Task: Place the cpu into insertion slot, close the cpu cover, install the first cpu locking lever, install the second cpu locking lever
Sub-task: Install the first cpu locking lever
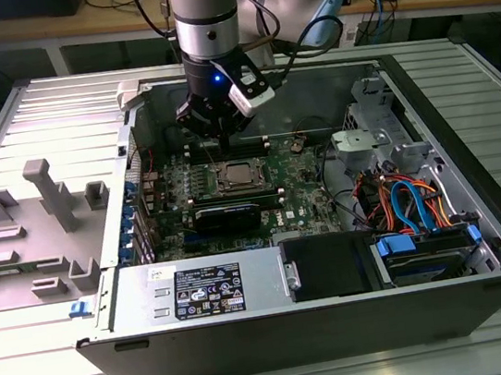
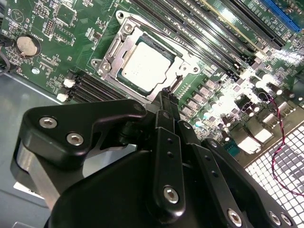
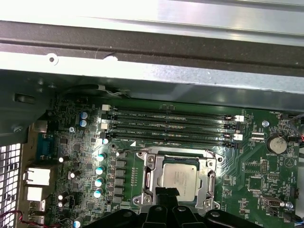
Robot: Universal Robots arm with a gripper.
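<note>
- Cpu (image 2: 148, 66) sits flat in the insertion slot (image 1: 217, 185), directly beneath the gripper (image 2: 165, 91). The gripper's fingers (image 2: 167, 137) are drawn together into one narrow tip with nothing between them.
- That tip hangs at the socket's edge, just beside a small silver lever end (image 2: 177, 81). Whether the two touch cannot be told.
- The cpu cover (image 2: 115, 47) lies down around the chip, its window framing the metal top, so I judge placing and covering done.
- A thin wire lever (image 3: 135, 151) runs along one side of the socket in the first wrist view. Whether either lever is hooked down is unclear, so the locking steps look unfinished.
- In the exterior view the arm (image 1: 205, 17) stands vertical inside the open computer case (image 1: 344, 323). Its wrist is straight and the tip points down at the motherboard (image 1: 304, 203).
</note>
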